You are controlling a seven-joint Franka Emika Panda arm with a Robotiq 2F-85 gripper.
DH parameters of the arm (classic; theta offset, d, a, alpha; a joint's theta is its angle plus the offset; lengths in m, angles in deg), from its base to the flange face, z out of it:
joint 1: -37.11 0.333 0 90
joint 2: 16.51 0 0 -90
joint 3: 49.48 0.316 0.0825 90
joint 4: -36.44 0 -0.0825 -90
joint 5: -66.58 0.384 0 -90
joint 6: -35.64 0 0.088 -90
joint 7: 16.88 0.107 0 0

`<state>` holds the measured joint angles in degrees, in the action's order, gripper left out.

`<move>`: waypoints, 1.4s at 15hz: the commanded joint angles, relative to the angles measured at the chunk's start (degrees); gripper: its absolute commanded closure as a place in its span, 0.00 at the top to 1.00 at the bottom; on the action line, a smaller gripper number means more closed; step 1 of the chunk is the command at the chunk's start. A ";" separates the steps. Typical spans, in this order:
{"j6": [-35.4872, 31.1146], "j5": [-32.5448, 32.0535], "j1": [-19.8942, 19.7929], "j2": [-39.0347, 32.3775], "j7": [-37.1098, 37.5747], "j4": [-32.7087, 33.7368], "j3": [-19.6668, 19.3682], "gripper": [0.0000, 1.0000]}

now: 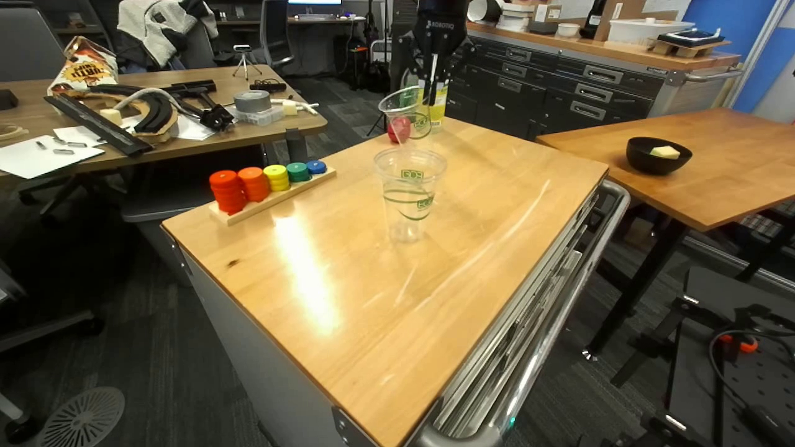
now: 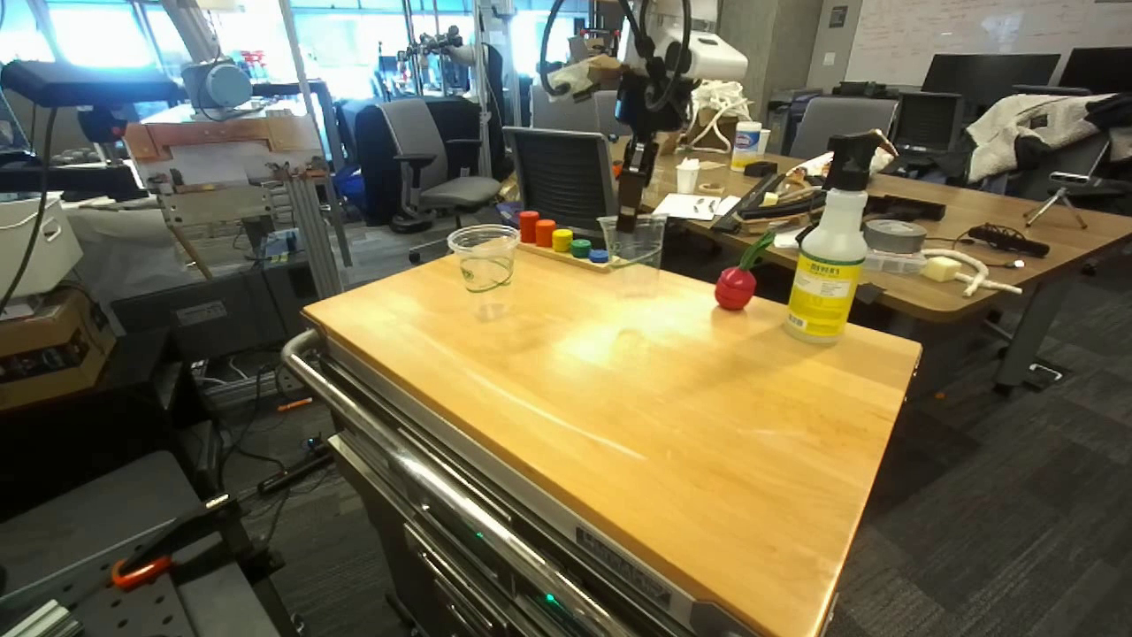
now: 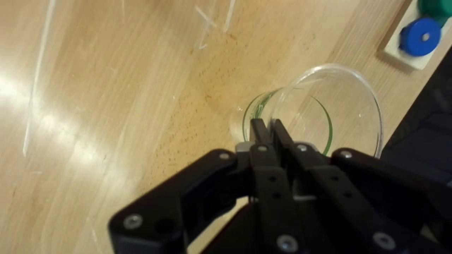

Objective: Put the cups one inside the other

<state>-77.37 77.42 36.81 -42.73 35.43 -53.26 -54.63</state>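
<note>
Robotiq gripper [image 3: 267, 122] before me — fingers clamped on the rim of a clear tumbler [image 2: 637, 257]; such one-sided hold could let it swing, toppling the standing tumbler [image 2: 486, 274].

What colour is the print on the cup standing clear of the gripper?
Green, on the clear plastic cup; it shows best in an exterior view.

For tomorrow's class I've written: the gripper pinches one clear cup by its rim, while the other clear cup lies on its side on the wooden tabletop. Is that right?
Not on its side: the other clear cup stands upright on the wooden tabletop, as both exterior views show. The gripper does pinch one clear cup by its rim.
</note>
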 commanded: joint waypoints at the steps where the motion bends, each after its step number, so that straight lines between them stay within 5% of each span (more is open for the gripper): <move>1: 4.97 7.01 -1.57 7.75 -3.59 -1.63 2.50 0.02; 10: 9.74 15.88 0.09 21.74 -10.54 -7.69 5.19 0.02; 21: 7.31 14.49 1.59 26.31 -15.49 -20.91 6.04 0.02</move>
<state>-67.34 91.77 38.25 -18.92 22.59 -69.91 -48.73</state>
